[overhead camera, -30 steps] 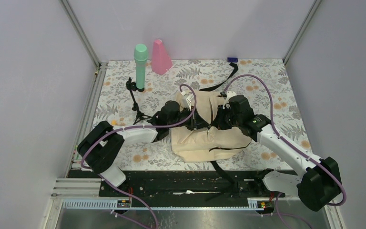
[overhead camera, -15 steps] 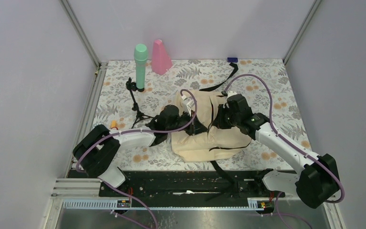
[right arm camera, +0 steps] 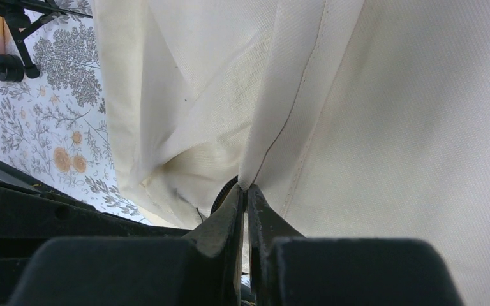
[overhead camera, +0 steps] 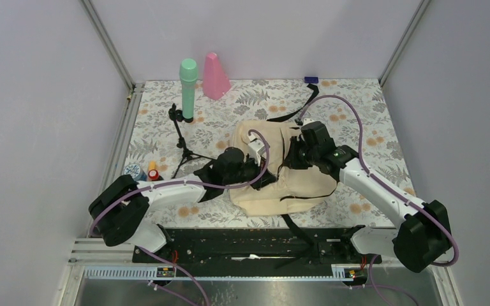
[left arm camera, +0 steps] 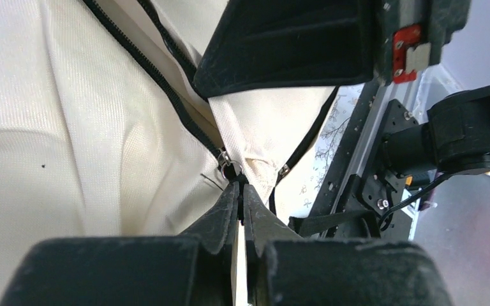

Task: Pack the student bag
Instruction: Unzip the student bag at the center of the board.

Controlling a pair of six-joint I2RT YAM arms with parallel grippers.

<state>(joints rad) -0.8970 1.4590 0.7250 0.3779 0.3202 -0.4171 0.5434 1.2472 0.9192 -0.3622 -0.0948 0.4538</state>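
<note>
The cream student bag (overhead camera: 296, 185) lies in the middle of the floral table, with black straps trailing to the back and front. My left gripper (overhead camera: 263, 177) is shut on the bag's black zipper pull (left arm camera: 231, 171) at the end of the black zipper line (left arm camera: 166, 95). My right gripper (overhead camera: 288, 157) is shut on a fold of the bag's cream fabric (right arm camera: 274, 127) near a seam. The two grippers sit close together over the bag's middle.
A green bottle (overhead camera: 188, 89) and a pink cone (overhead camera: 215, 76) stand at the back left. A small black tripod (overhead camera: 182, 137) stands left of the bag. Small items (overhead camera: 141, 171) lie at the left edge. A blue object (overhead camera: 311, 80) lies at the back.
My left gripper has moved toward the near edge along the bag with the zipper pull. My left arm has stretched out, uncovering small items at the left. The right gripper has barely moved.
</note>
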